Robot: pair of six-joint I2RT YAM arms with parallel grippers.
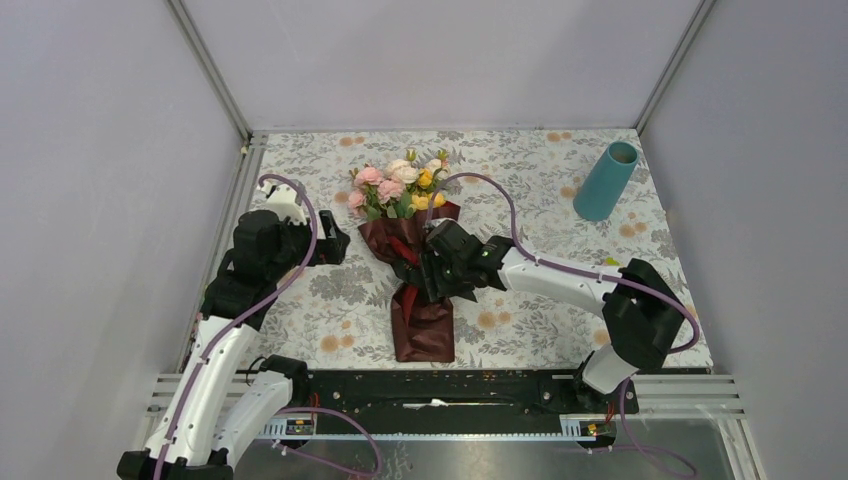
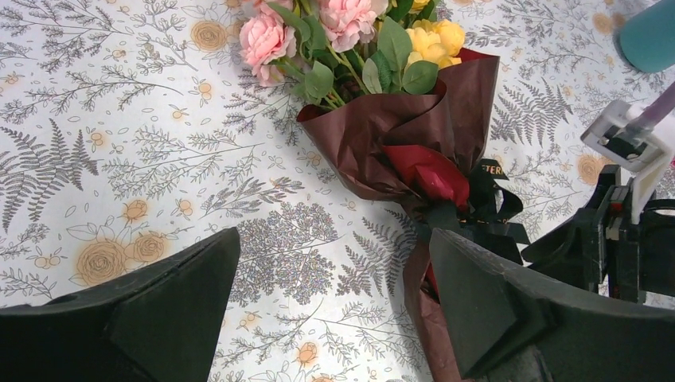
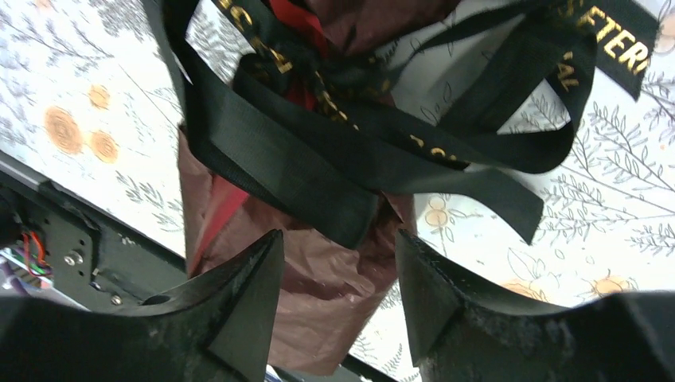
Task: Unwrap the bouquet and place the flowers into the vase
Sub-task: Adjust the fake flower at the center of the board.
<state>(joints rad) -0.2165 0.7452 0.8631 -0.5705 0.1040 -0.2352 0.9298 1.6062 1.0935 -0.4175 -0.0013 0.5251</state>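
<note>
The bouquet lies flat on the table, its maroon paper [image 1: 420, 325] pointing toward me and the flowers [image 1: 398, 185] pointing away. A black ribbon [image 3: 358, 151] with gold lettering is tied round the middle in loose loops. My right gripper [image 3: 338, 286] hangs over that tie, jaws apart, with a ribbon end just beyond the fingertips [image 3: 247, 302] and nothing pinched. In the top view the right gripper [image 1: 428, 270] covers the knot. My left gripper [image 1: 338, 245] is open to the left of the bouquet, above bare cloth [image 2: 318, 263]. The teal vase [image 1: 605, 180] stands at the far right.
A floral-print tablecloth [image 1: 520, 330] covers the table. Grey walls close in the left, back and right sides. A black rail [image 1: 450, 390] runs along the near edge, just below the paper's tip.
</note>
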